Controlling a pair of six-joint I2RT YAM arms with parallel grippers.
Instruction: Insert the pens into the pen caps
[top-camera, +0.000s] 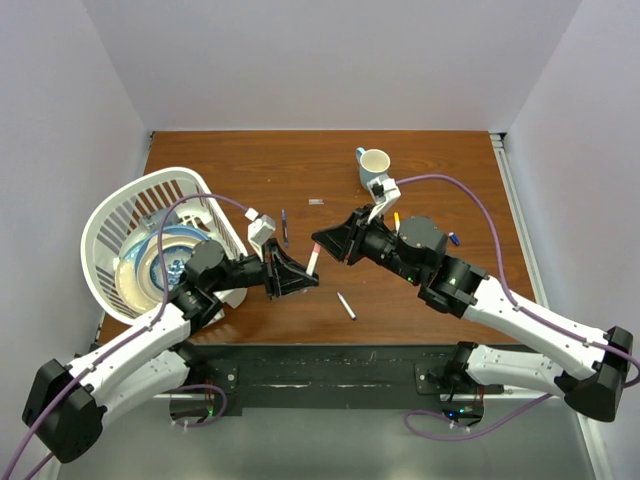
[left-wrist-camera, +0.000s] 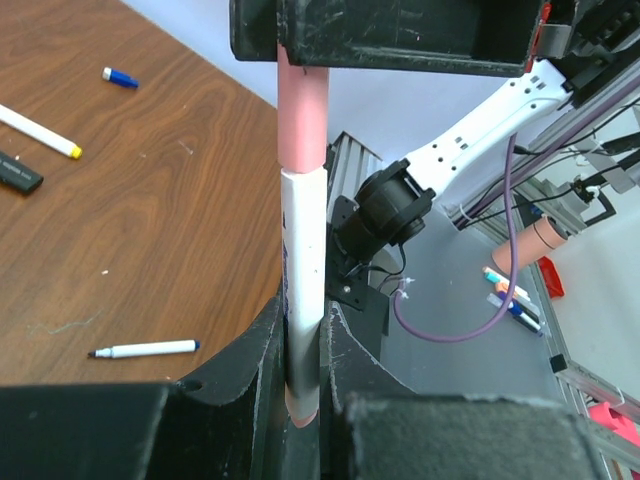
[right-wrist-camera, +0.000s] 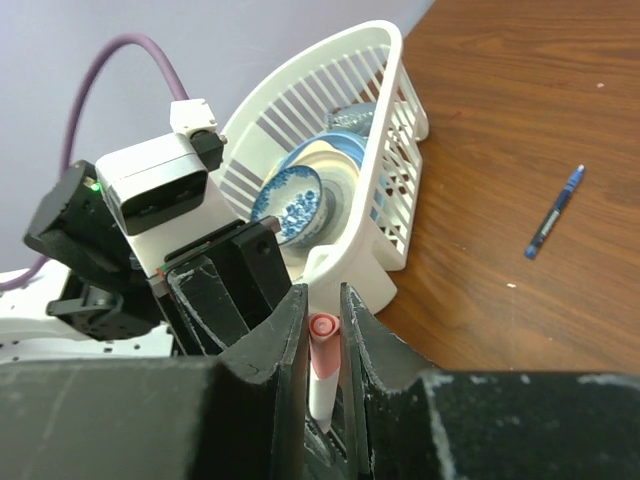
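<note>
A white pen (top-camera: 311, 268) with a pink cap (top-camera: 316, 253) on its end hangs above the table between my two grippers. My left gripper (top-camera: 298, 274) is shut on the white barrel (left-wrist-camera: 302, 250). My right gripper (top-camera: 328, 243) is shut on the pink cap (right-wrist-camera: 323, 345), which also shows in the left wrist view (left-wrist-camera: 302, 110). The cap sits over the pen's tip and the two are in line. Loose on the table lie a dark blue pen (top-camera: 284, 227), a white pen (top-camera: 346, 306) and a small blue cap (top-camera: 453, 239).
A white basket (top-camera: 110, 215) holding plates stands at the left, close behind my left arm. A light blue mug (top-camera: 374, 163) stands at the back. A white pen with a yellow end (left-wrist-camera: 40, 131) and a black marker (left-wrist-camera: 18, 172) lie near the blue cap (left-wrist-camera: 120, 77).
</note>
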